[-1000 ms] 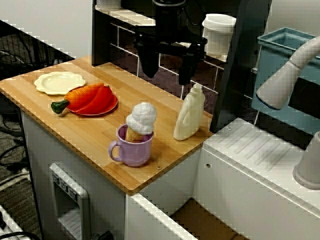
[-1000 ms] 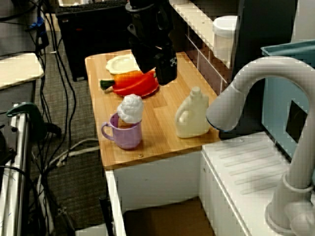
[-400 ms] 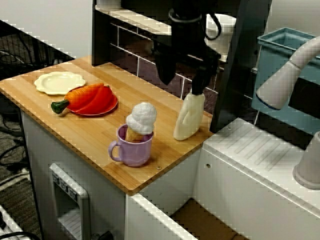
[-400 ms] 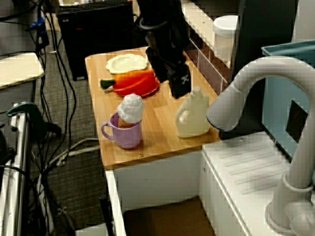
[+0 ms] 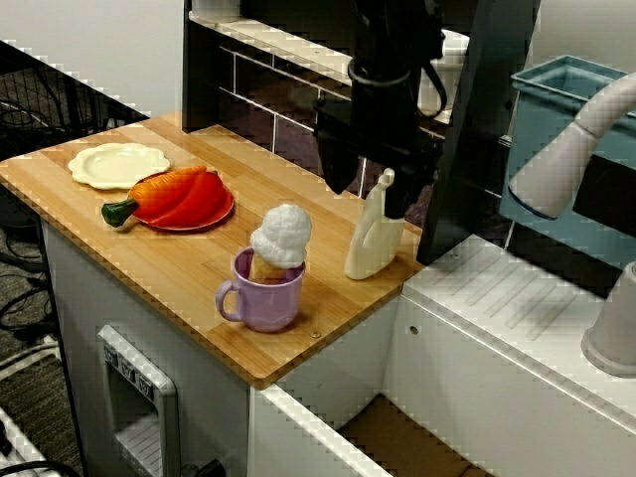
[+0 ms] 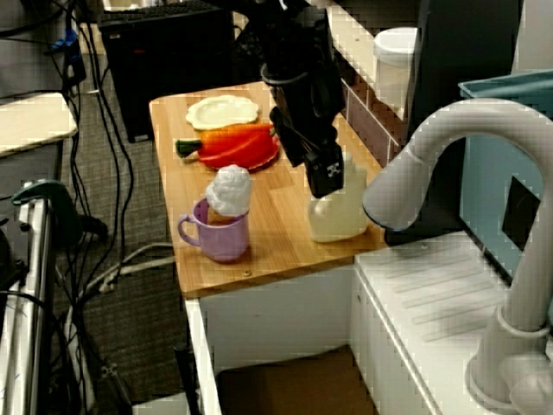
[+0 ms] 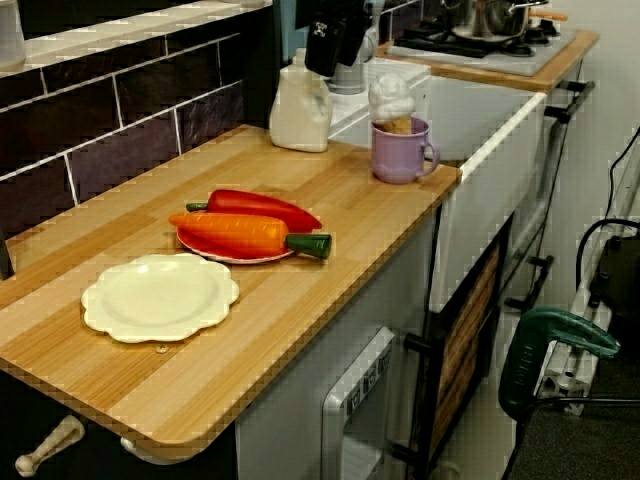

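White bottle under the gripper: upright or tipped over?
Upright. The white bottle stands on its base on the wooden counter, cap pointing up; the gripper hangs at its neck with jaws apart.

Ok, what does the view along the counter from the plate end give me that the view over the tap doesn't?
Only the plate-end view: the hob with a steel pot beyond the sink. Only the tap view: the tap's curved spout and the ribbed drainer. Both: the pincer down at the top of the white bottle, the purple mug, the red plate with the carrot, and the cream plate.
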`<state>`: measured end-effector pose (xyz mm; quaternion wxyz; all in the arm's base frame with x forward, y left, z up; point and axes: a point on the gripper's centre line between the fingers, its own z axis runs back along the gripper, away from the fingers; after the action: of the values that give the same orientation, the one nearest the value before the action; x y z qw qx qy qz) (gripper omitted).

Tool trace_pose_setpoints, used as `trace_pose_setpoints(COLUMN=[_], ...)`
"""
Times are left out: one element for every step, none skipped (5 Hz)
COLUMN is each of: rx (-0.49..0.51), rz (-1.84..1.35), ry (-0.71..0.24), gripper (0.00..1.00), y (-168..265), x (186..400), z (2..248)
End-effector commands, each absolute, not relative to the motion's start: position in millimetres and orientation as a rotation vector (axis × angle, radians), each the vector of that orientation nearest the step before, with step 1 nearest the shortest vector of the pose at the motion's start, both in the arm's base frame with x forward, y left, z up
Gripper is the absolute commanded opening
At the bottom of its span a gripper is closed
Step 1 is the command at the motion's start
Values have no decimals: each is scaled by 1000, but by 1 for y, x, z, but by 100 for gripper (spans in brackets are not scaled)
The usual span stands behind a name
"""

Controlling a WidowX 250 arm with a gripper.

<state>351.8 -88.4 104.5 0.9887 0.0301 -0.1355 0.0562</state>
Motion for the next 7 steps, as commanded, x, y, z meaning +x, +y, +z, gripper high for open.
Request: trace_pose_setpoints(rx=[54, 62, 74, 67, 70, 61, 27], rz=[131, 146, 153, 201, 230, 240, 237], ry=[-307, -303, -291, -291, -293, -277, -268], gripper=[100, 100, 100, 69, 0, 0, 0], y=[-83, -82, -78, -73, -68, -62, -55], x=[364, 367, 372, 374, 373, 372, 367], z=[108, 102, 96, 94, 94, 99, 112])
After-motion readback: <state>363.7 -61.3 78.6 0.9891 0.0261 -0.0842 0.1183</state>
